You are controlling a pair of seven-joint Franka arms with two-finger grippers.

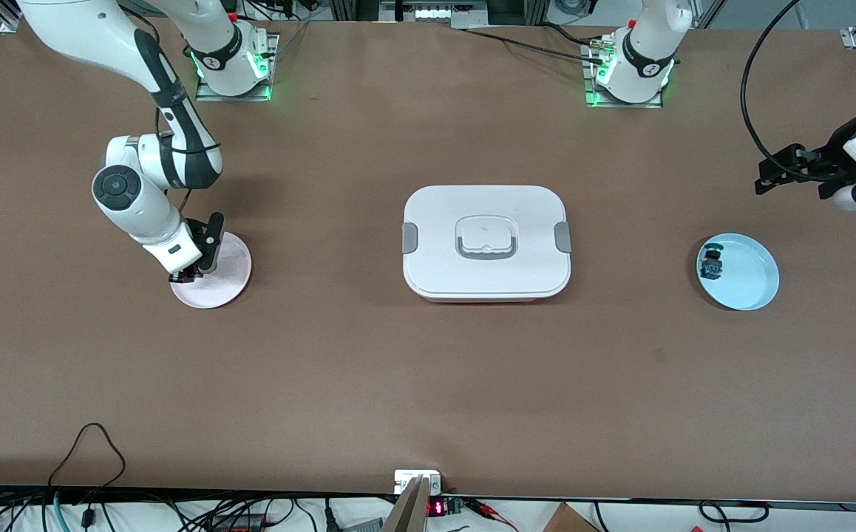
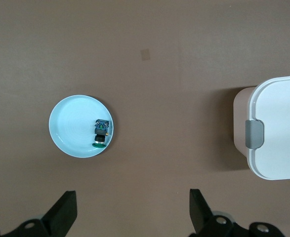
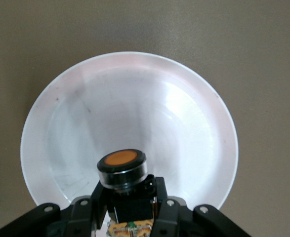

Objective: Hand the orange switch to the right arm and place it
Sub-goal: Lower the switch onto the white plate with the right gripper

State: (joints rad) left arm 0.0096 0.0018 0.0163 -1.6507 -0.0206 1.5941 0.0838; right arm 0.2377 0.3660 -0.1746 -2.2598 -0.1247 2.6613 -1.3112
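Note:
The orange switch [image 3: 121, 165], with a black body and round orange cap, is held between the fingers of my right gripper [image 3: 130, 190]. It hangs low over the edge of the pale pink plate [image 3: 135, 98]. In the front view the right gripper [image 1: 188, 275] is down at the pink plate [image 1: 217, 284] toward the right arm's end of the table, and it hides the switch there. My left gripper [image 1: 768, 181] is open and empty, up in the air over the left arm's end of the table. Its spread fingers [image 2: 62, 213] show in the left wrist view.
A light blue plate [image 1: 753, 281] toward the left arm's end holds a small part with a blue-green cap [image 1: 711, 264], also seen in the left wrist view [image 2: 101, 133]. A white lidded box [image 1: 486, 240] with grey clips sits mid-table. Cables run along the table's near edge.

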